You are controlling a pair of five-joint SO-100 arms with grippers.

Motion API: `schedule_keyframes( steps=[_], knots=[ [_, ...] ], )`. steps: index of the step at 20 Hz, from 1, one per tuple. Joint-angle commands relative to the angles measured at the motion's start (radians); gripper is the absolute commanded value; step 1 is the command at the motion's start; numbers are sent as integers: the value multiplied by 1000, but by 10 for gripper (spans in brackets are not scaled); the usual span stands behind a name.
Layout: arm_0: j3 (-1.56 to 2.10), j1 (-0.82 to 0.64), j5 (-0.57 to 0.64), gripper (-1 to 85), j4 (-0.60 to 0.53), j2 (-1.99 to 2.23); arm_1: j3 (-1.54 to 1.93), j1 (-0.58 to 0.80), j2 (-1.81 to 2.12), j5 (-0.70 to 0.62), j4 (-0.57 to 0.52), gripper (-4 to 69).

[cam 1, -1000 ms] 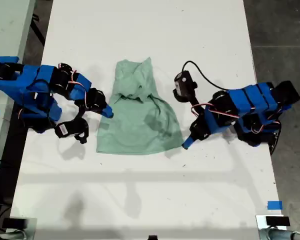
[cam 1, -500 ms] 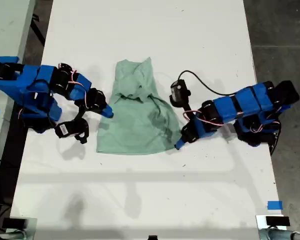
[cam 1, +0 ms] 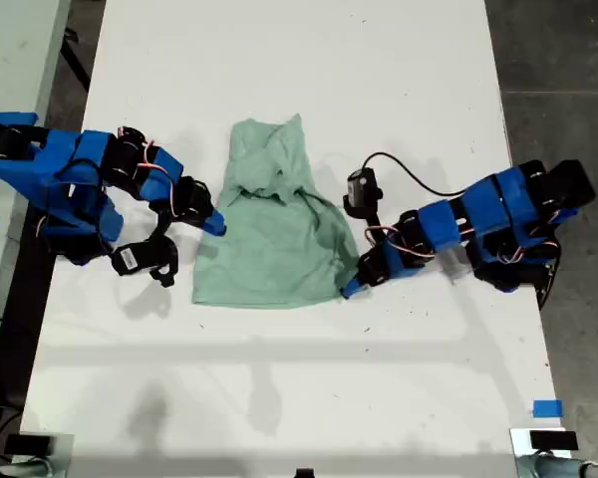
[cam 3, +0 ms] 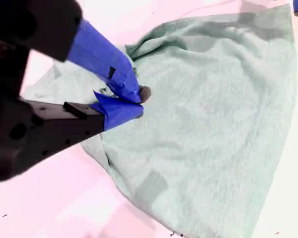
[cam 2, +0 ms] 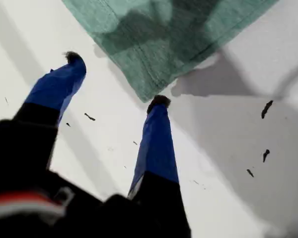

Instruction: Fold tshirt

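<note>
The first tool (cam 2: pixel 114 82) stands spread, nothing between its blue fingers (cam 2: pixel 156 144); one dark fingertip touches the corner of the tshirt (cam 2: pixel 174 34) while the other rests on bare desk (cam 2: pixel 228 148) just beside the hem. Over the last second this arm has come down and slightly inward, and its tip (cam 1: pixel 347 289) now sits at the cloth's lower corner on the exterior view's right. That reads as the approach to a corner grasp, with the pinch itself not yet made.

The second tool (cam 3: pixel 131 101) is pressed together on a bunch of the cloth at the tshirt's edge on the exterior view's left (cam 1: pixel 215 223), and has not moved in that time.

The tshirt (cam 1: pixel 274 224) lies mid-desk (cam 1: pixel 279 398) between the two arms, rumpled and narrowed toward its far end, broad and flatter at the near hem. No fold looks done so far.
</note>
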Motion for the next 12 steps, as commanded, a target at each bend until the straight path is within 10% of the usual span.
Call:
schedule_keyframes(
  steps=[1, 6, 9, 12],
  knots=[
    [-34, 0, -6, 1, -31, 5, -3, 28, -12, -12, -54, 299],
    [-32, -3, -5, 1, -31, 0, 12, 40, -75, 2, -107, 297],
    [-32, -8, -3, 1, -31, -2, 12, 40, -92, 28, -110, 2],
    [-32, -6, -2, 1, -28, -2, -20, 35, -69, 29, -51, -18]
  ],
)
